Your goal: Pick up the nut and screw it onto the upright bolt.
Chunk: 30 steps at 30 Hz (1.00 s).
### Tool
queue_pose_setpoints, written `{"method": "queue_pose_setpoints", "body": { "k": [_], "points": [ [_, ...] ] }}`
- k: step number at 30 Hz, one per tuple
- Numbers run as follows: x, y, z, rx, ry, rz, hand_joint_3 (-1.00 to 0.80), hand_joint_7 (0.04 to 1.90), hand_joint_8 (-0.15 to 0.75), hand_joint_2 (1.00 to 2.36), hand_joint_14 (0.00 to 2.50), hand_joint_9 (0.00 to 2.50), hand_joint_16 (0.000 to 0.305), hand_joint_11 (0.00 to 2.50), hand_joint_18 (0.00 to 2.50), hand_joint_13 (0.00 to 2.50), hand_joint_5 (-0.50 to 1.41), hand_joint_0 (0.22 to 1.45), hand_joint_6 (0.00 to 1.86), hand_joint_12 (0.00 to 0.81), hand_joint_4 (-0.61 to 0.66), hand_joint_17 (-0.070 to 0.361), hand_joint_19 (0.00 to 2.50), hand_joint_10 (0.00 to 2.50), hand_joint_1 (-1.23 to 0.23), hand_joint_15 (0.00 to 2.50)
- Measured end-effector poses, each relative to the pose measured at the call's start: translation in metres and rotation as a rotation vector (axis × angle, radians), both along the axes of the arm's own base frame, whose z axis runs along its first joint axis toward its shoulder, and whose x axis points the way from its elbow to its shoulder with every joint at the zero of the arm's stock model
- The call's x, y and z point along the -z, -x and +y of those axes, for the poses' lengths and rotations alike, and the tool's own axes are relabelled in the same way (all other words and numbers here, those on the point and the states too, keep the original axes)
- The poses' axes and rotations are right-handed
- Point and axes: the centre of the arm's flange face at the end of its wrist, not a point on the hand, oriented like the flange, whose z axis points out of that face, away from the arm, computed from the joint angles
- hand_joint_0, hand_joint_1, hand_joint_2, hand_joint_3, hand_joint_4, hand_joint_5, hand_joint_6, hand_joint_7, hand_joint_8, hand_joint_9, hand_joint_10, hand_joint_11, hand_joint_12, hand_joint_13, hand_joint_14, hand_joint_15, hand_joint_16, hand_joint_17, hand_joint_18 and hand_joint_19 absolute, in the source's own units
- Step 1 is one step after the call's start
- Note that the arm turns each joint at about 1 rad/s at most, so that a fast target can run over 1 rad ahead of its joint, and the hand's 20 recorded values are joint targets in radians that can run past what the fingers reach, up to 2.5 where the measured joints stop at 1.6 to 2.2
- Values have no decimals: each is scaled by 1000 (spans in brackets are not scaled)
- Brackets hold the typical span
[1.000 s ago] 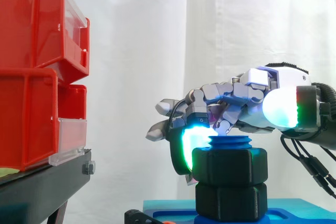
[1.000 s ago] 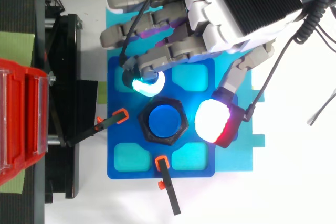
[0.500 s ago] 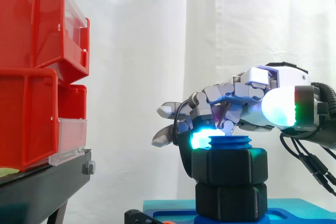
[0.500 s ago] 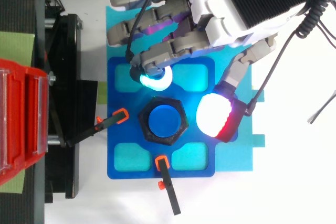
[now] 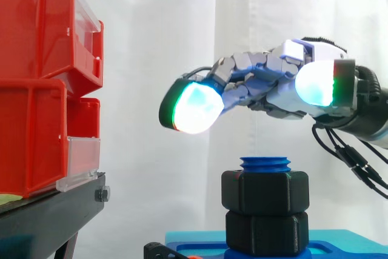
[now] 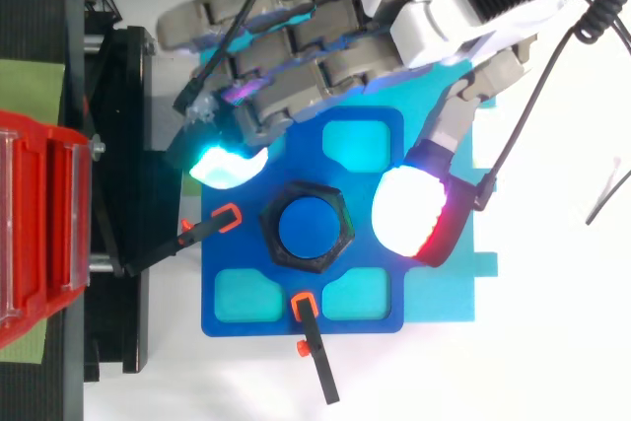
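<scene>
1. The black nut (image 5: 264, 193) sits around the upright blue bolt (image 5: 265, 163), whose threaded tip shows just above it; a second black hex piece (image 5: 264, 232) lies directly under the nut.
2. The bolt stands at the middle of a blue base plate (image 6: 375, 303).
3. The hand (image 5: 273, 89) hovers above the bolt, apart from it, its fingers (image 5: 193, 107) stretched out loosely and holding nothing.
4. Red bins (image 5: 36, 89) stand well apart from the bolt.

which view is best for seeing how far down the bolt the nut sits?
Side view: the nut shows in profile, a few blue threads of the bolt standing above it and a second black hex piece directly below. The top view gives its hexagon outline round the bolt's blue end face, not its height.
</scene>
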Motion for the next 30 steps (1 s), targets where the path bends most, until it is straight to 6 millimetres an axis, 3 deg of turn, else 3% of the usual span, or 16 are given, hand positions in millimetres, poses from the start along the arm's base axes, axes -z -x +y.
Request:
{"method": "queue_pose_setpoints", "body": {
  "k": [6,14,22,30],
  "points": [
    [2,-1,10,10,-4,28,-500,572,193,1000,0,258,42,0,0,34,-289,472,501,320,18,94,0,0,-195,0],
    [36,0,36,55,-39,55,-500,581,196,1000,0,243,43,0,0,20,-277,470,501,324,33,96,0,0,-183,0],
    [42,-1,47,47,-64,50,-500,839,234,1000,0,282,42,0,0,26,-220,470,503,329,182,95,0,0,-173,0],
    [44,1,49,48,-64,74,-500,958,241,1000,0,301,43,0,0,35,-193,471,503,333,219,96,0,0,-170,0]
  ]
}}
